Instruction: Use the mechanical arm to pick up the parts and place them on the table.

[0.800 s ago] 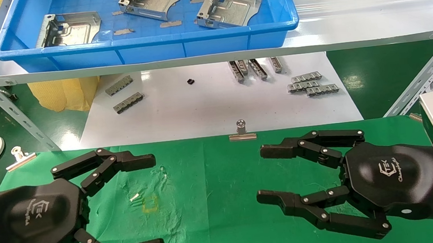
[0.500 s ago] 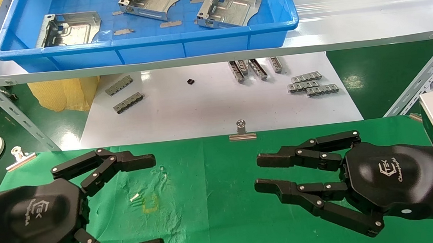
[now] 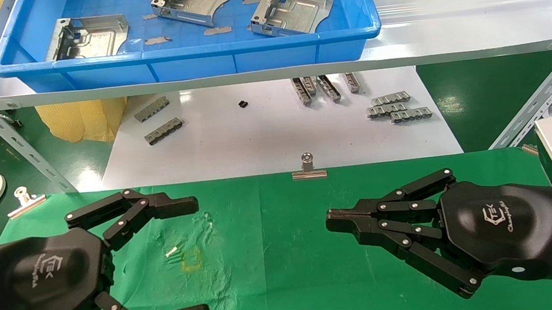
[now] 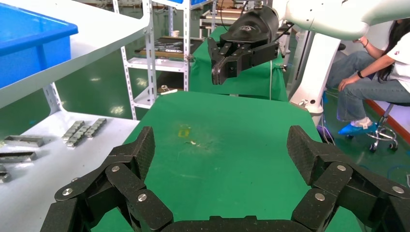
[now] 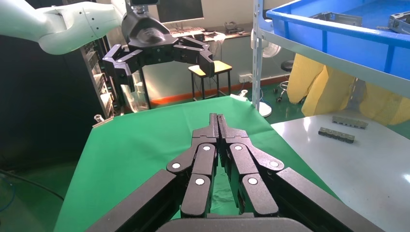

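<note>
Three parts (image 3: 88,37) are seen lying in the blue tray (image 3: 188,63), none on the desk (image 3: 276,275). Right tool (image 3: 334,218) has only now closed, empty; left tool (image 3: 192,257) is held spread wide, empty.

Head view looks down; wrist views face across the table (image 3: 276,275).

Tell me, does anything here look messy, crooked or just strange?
Mostly tidy. The green cloth on the table is wrinkled, with a yellowish mark between the grippers. The three parts lie at different angles in the blue tray. Right gripper is shut on nothing; left gripper is open.
</note>
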You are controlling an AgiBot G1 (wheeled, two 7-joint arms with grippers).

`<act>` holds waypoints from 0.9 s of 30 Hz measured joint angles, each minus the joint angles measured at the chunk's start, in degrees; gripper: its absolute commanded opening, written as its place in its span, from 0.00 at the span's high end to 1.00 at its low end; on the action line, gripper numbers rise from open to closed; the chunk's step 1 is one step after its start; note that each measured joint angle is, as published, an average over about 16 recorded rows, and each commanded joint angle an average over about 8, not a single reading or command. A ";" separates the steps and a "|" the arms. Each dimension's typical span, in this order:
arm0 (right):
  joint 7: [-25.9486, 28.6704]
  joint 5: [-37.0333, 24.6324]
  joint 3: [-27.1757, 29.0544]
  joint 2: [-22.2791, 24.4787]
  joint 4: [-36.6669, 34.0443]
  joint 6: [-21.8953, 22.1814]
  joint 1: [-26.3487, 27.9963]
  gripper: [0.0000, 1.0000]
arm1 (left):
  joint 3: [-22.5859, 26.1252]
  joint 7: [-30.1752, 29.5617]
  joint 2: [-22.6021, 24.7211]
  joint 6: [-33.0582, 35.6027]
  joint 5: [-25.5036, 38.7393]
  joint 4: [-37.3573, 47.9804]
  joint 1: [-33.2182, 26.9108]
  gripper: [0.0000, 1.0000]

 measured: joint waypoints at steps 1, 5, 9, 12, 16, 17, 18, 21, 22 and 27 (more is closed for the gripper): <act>0.00 0.00 0.00 0.00 0.00 0.00 0.00 1.00 | 0.00 0.00 0.00 0.00 0.00 0.00 0.00 0.00; 0.00 0.00 0.00 0.00 0.00 0.00 0.00 1.00 | 0.00 0.00 0.00 0.00 0.00 -0.01 0.01 0.00; 0.00 0.00 0.00 0.00 0.00 0.00 0.00 1.00 | 0.00 0.00 0.00 0.00 0.00 -0.01 0.00 0.00; 0.00 0.00 0.00 0.00 0.00 0.00 0.00 1.00 | 0.02 0.03 0.15 -0.04 0.07 -0.07 -0.27 0.00; 0.00 0.00 0.00 0.00 0.00 0.00 0.00 1.00 | 0.14 0.12 0.87 -0.26 0.54 0.18 -1.83 0.00; 0.00 0.00 0.00 0.00 0.00 0.00 0.00 1.00 | 0.21 0.15 1.17 -0.35 0.79 0.42 -2.55 0.00; 0.00 0.00 0.00 0.00 0.00 0.00 0.00 1.00 | 0.31 0.20 1.56 -0.45 1.14 0.80 -3.47 0.00; 0.00 0.00 0.00 0.00 0.00 0.00 0.00 0.94 | 0.87 0.43 3.25 -0.81 2.71 2.96 -7.31 0.00; 0.00 0.00 0.00 0.00 0.00 0.00 0.00 0.81 | 1.15 0.58 4.01 -0.98 3.46 4.10 -8.99 0.00; 0.00 0.00 0.00 0.00 0.00 0.00 0.00 0.19 | 3.15 1.98 9.43 -3.46 8.94 13.61 -19.84 0.00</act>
